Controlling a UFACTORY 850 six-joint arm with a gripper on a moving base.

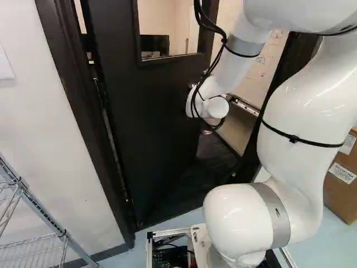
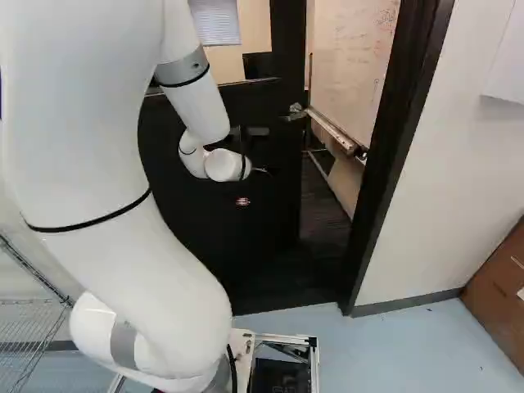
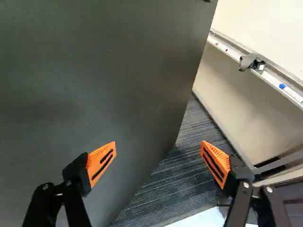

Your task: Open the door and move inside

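Door [image 1: 145, 117]: ajar, swung inward, with a gap between its free edge and the frame [image 2: 402, 155] to its right. Handle [image 2: 295, 112] on the door by the free edge, window [image 1: 167, 22] in its upper part. Arm [image 1: 298, 111] reaches toward the door from the near side; end effector [image 2: 260, 170] in front of it, lower than the handle. Wrist view: end effector [image 3: 159, 151] open, fingers wide apart, nothing gripped; one finger over the door face, the other over the gap past the free edge. Contact with the door: cannot tell. Beyond the door: carpet [image 3: 173, 189], whiteboard [image 2: 352, 57] with tray [image 2: 332, 129]. Near side: wire rack [image 1: 36, 243] left of the door, boxes [image 1: 339, 190] to its right.
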